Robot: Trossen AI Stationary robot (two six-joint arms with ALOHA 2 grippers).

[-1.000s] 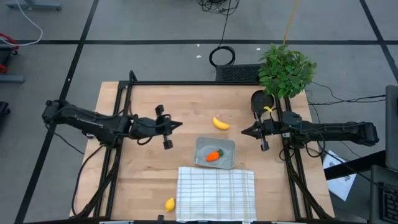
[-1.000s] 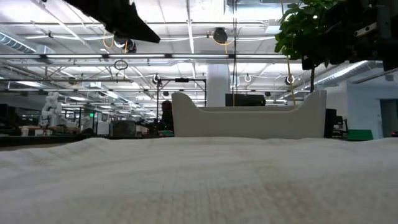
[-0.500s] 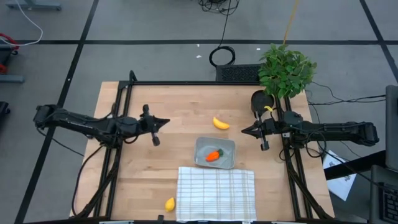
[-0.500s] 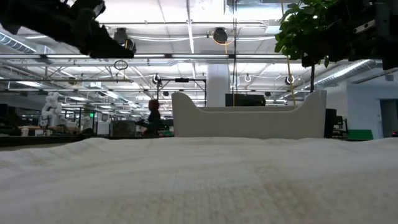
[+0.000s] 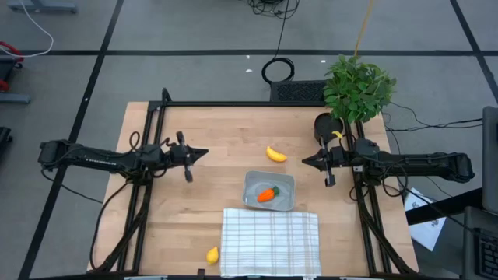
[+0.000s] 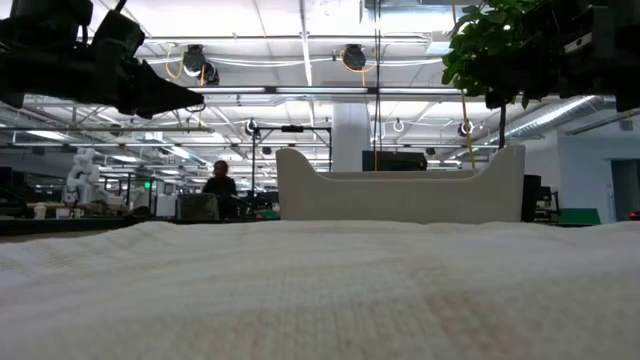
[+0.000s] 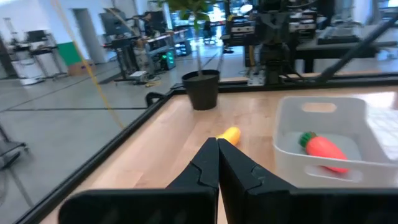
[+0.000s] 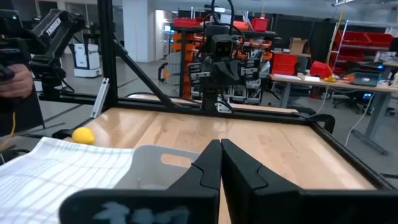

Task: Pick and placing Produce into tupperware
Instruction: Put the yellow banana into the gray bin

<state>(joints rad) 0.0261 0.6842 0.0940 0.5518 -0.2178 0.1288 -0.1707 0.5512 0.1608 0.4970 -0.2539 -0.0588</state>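
Resting orange carrot (image 5: 267, 194) in translucent tupperware (image 5: 285, 183)

Robotics lab/workshop: open hall with exposed ceiling trusses (image 6: 300, 95), workbenches (image 8: 348, 84), red storage racks (image 8: 214, 25), other robot rigs seen.

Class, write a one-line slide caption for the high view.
Carrot in the tub, banana and lemon still out, both grippers shut.

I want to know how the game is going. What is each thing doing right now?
carrot: lying inside the tub
tub: upright on the table, holding only the carrot
banana: on the bare table, outside the tub
lemon: on the table beside the checked cloth
left pincer: shut, empty
right pincer: shut, empty
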